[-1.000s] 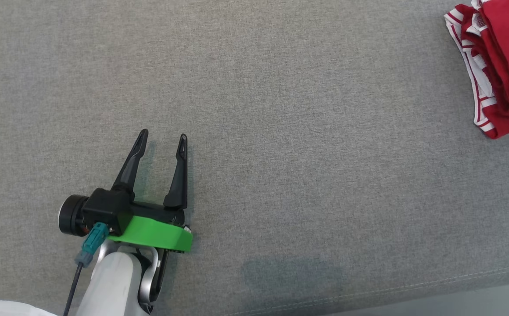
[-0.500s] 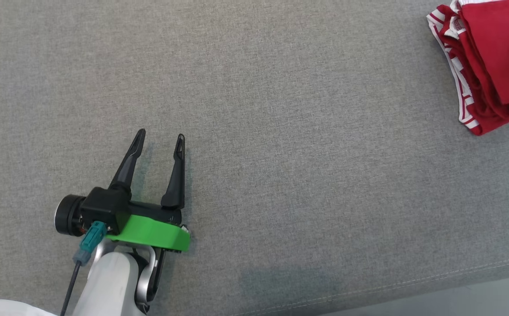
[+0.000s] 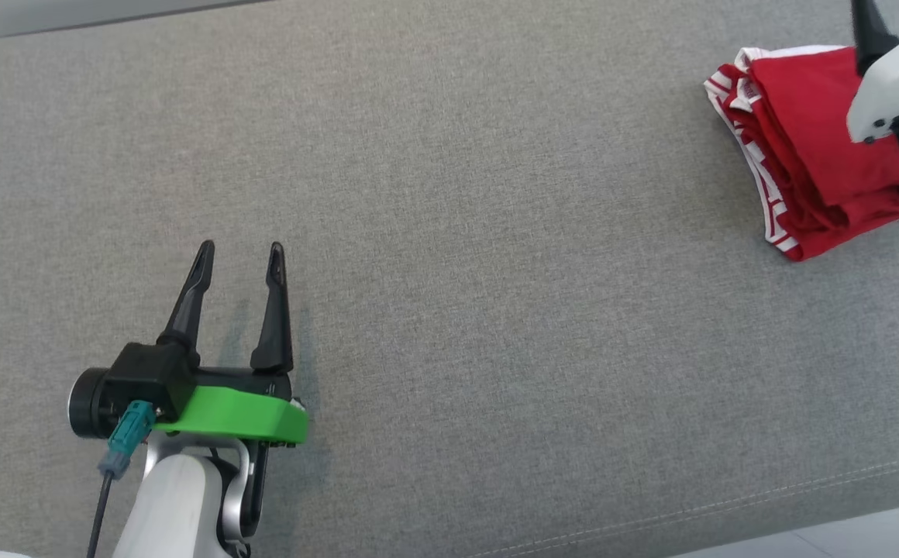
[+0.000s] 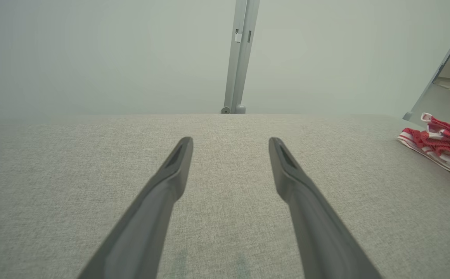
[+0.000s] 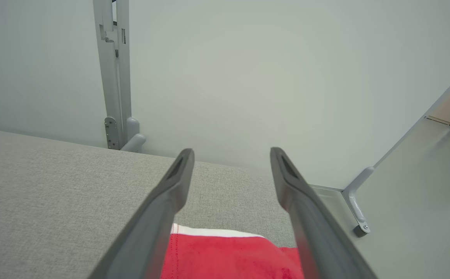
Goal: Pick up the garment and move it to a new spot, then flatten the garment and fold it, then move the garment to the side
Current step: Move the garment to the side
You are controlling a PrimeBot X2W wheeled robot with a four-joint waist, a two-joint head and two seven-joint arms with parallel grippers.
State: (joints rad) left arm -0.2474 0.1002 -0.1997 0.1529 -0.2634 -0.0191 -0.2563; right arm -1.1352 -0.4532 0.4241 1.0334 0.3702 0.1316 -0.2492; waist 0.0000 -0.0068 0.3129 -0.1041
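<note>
The folded red garment (image 3: 798, 170), edged in white-striped trim, lies in soft layers at the table's (image 3: 496, 310) far right, on grey woven cloth. The right claw (image 5: 231, 155) is over it, its tapered dark fingers spread wide and empty. The left claw (image 3: 240, 252), equally wide, is well apart.

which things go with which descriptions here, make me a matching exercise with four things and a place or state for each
Things
1. left gripper
2. right gripper
3. garment
4. metal post

Descriptions
a. folded, red with white stripes, at the right end of the grey fabric surface
b. open over bare grey fabric, nothing between its fingers
c. upright behind the far edge of the surface
d. open, with red cloth showing low between its fingers, not gripped

Pairs: 1-b, 2-d, 3-a, 4-c
</note>
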